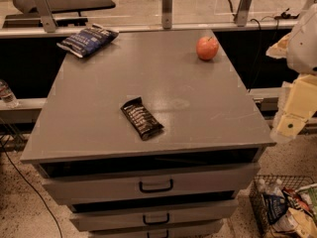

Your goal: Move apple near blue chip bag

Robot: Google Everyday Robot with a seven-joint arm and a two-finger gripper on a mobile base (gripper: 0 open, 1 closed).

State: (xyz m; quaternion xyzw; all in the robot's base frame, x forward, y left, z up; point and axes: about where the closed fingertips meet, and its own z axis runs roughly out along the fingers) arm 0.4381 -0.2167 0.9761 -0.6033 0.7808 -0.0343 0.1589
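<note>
Apple: sits upright on the far right part of the grey cabinet top, near the right edge and well apart from the blue chip bag, which lies flat at the far left corner. Risk, as judged: the apple is round and free to roll, so an off-centre approach could knock it over the nearby right edge. A release too close to the bag's corner could send it off the back or left side, or shove the light bag off. Condition: red-orange skin, smooth, a paler patch on top, stem barely discernible, no visible damage. A dark wrapped snack bar lies near the front centre, clear of a straight path along the far side. Gripper: off the right side of the cabinet, above the level of the top, not touching anything seen; whether it is open or closed cannot be told.
</note>
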